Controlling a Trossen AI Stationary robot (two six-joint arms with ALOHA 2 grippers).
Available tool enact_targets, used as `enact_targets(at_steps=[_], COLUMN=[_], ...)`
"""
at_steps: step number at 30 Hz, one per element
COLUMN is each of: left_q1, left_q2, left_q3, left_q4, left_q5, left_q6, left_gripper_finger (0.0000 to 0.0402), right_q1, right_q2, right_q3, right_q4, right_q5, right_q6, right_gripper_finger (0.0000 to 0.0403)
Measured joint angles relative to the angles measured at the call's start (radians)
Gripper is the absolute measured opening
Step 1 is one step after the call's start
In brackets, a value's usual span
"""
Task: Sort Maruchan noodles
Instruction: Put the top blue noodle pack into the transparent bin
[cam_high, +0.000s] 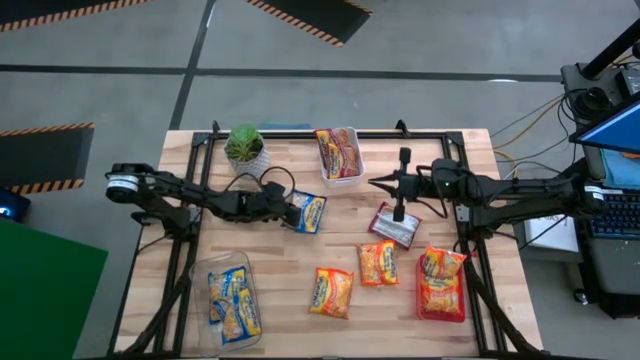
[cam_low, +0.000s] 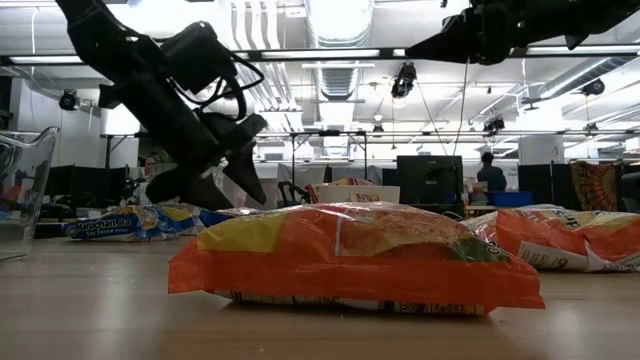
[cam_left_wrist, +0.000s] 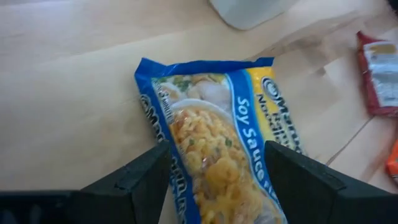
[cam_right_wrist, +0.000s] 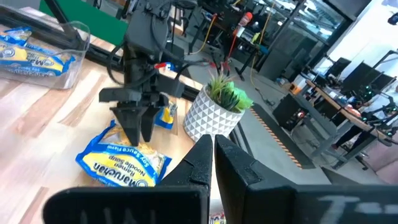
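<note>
Packets lie across the wooden table (cam_high: 300, 290); nearest the front edge, a clear bin (cam_high: 232, 298) at the left holds blue packets (cam_high: 236, 305), an orange packet (cam_high: 332, 292) lies mid-table, and a red tray (cam_high: 441, 285) at the right holds more orange ones. A second orange packet (cam_high: 378, 264) sits between the two; a maroon packet (cam_high: 394, 226) lies just beyond it. Left gripper (cam_high: 290, 208) stands wide, fingers (cam_left_wrist: 134, 180) straddling a blue soy-sauce packet (cam_left_wrist: 217, 137) flat on the wood, not clamping it. Right gripper (cam_high: 378, 183) hangs above the table with fingers pressed together, holding nothing. Farther back stand a potted plant (cam_high: 245, 147) and a white tray (cam_high: 340, 152) with maroon packets.
</note>
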Motion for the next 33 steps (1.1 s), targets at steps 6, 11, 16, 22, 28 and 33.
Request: enact_targets(at_steps=[6, 11, 16, 22, 28, 33], left_q1=[0.0, 0.0, -0.001, -0.006, -0.017, -0.017], left_q2=[0.056, 0.113, 0.133, 0.132, 0.132, 0.132], left_q3=[-0.011, -0.011, -0.011, -0.009, -0.004, -0.004], left_q4=[0.077, 0.134, 0.163, 0.16, 0.16, 0.161], left_q5=[-0.006, -0.005, -0.005, -0.005, -0.002, -0.002], left_q6=[0.006, 0.004, 0.003, 0.01, 0.012, 0.019], left_gripper_finger=[0.0232, 0.0231, 0.0231, 0.023, 0.0187, 0.012], right_q1=[0.0, -0.002, -0.002, -0.004, -0.003, -0.004], right_q2=[0.0, 0.0, 0.0, 0.0, 0.0, 0.0], right_q3=[0.0, 0.0, 0.0, 0.0, 0.0, 0.0], right_q4=[-0.011, -0.024, -0.026, -0.027, -0.027, -0.027], right_q5=[0.0, -0.001, -0.001, 0.0, 0.0, 0.0], right_q6=[0.016, 0.02, 0.025, 0.027, 0.037, 0.032], right_gripper_finger=[0.0009, 0.0009, 0.0009, 0.0009, 0.0009, 0.0009])
